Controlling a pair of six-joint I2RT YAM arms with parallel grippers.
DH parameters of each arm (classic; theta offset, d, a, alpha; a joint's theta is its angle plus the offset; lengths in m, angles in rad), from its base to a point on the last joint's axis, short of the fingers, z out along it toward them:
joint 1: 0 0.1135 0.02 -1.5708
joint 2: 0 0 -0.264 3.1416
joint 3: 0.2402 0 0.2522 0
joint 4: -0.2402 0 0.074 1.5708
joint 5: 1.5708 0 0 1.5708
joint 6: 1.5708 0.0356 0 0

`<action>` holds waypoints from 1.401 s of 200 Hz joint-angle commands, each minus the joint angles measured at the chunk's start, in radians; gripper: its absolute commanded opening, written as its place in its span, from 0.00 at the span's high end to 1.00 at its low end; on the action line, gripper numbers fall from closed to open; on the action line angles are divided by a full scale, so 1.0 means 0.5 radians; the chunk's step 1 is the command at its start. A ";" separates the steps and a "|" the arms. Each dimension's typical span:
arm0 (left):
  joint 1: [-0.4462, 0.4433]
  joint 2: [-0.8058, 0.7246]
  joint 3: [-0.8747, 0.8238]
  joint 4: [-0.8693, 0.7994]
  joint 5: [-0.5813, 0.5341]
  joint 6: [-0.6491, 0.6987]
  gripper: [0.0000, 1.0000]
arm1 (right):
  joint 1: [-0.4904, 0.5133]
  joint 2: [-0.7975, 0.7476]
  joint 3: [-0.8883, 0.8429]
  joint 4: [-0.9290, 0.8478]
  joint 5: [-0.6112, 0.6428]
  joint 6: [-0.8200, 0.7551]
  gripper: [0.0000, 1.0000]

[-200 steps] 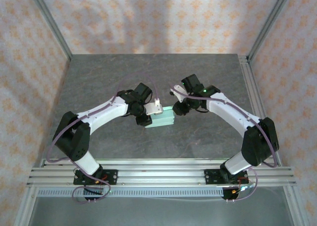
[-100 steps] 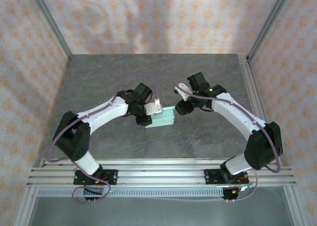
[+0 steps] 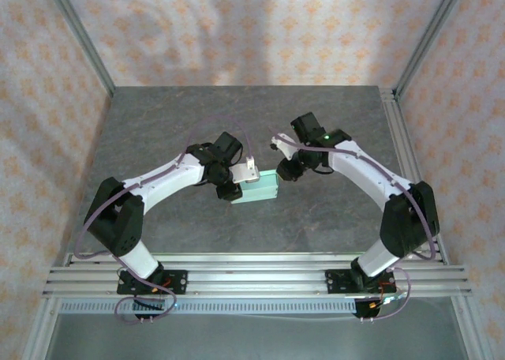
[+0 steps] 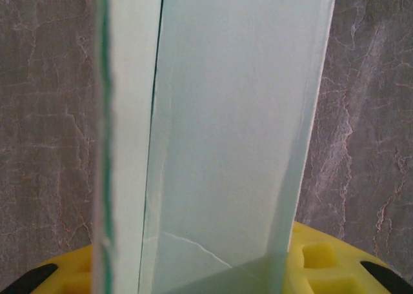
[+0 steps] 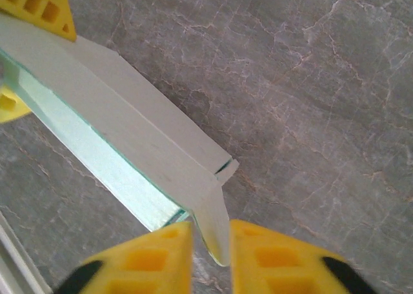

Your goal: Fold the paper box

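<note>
The right end effector (image 5: 211, 233) is closing on the end flap (image 5: 214, 200) of the paper box (image 3: 260, 188). The left end effector (image 4: 200, 278) clamps its other end over the surface (image 3: 331, 218). The body looks formed, and this end appears unclosed.

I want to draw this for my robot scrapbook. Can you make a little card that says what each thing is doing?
Paper box: pale mint green, partly folded, between the two grippers
Left gripper: shut on one end of the box
Right gripper: a finger on either side of an end flap; cannot tell if it is pinching
Table: grey, marbled
</note>
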 commanded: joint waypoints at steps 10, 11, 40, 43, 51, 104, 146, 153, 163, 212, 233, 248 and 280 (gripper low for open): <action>0.008 0.085 -0.044 -0.063 -0.025 0.019 0.69 | 0.026 0.022 0.091 -0.080 -0.011 -0.014 0.89; 0.008 0.083 -0.044 -0.062 -0.026 0.018 0.69 | 0.026 0.023 0.091 -0.082 -0.010 -0.012 0.89; 0.008 0.080 -0.045 -0.062 -0.028 0.016 0.69 | 0.040 -0.003 0.062 -0.072 0.008 0.048 1.00; 0.008 0.081 -0.044 -0.062 -0.028 0.015 0.69 | 0.043 -0.006 0.056 -0.073 0.010 0.054 1.00; 0.008 0.081 -0.042 -0.062 -0.026 0.014 0.69 | 0.049 -0.015 0.045 -0.066 0.019 0.075 1.00; 0.005 0.079 -0.040 -0.026 -0.029 -0.028 0.64 | 0.076 -0.092 -0.035 0.114 0.249 0.471 1.00; -0.012 0.084 -0.065 0.011 -0.068 -0.051 0.60 | 0.087 -0.165 -0.088 0.174 0.378 0.915 1.00; -0.016 0.085 -0.064 0.012 -0.070 -0.054 0.60 | 0.087 -0.182 -0.095 0.186 0.384 0.997 1.00; -0.016 0.085 -0.062 0.017 -0.072 -0.059 0.60 | 0.090 -0.199 -0.100 0.183 0.395 1.099 1.00; -0.020 0.116 -0.044 0.033 -0.079 -0.090 0.60 | 0.131 -0.224 -0.143 0.238 0.486 1.377 1.00; -0.022 0.116 -0.041 0.038 -0.071 -0.108 0.59 | 0.155 -0.236 -0.168 0.267 0.558 1.454 1.00; -0.020 0.129 -0.029 0.035 -0.067 -0.123 0.59 | 0.166 -0.251 -0.212 0.316 0.613 1.508 1.00; -0.023 0.147 -0.013 0.030 -0.066 -0.129 0.59 | 0.185 -0.286 -0.307 0.428 0.628 1.525 1.00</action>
